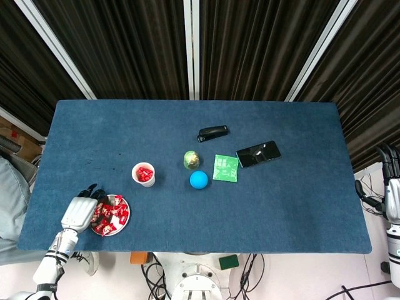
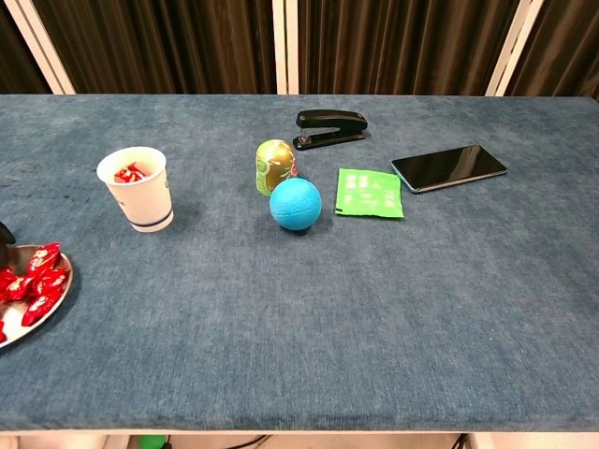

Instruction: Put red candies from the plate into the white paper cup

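At seven o'clock on the worktop (image 1: 262, 206), I am hovering my left robot hand (image 1: 78, 211) beside the plate (image 1: 124, 220) of red candies (image 1: 107, 212); whether it is pinching one I cannot tell. Lifting blindly risks dropping candy short of the cup (image 1: 143, 174).

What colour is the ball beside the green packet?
The ball is bright blue, best seen in the chest view.

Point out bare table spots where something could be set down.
Bare cloth spans the near edge from the plate rightward, below the blue ball, and the whole end right of the phone. It is crowded around ball, stapler and green packet.
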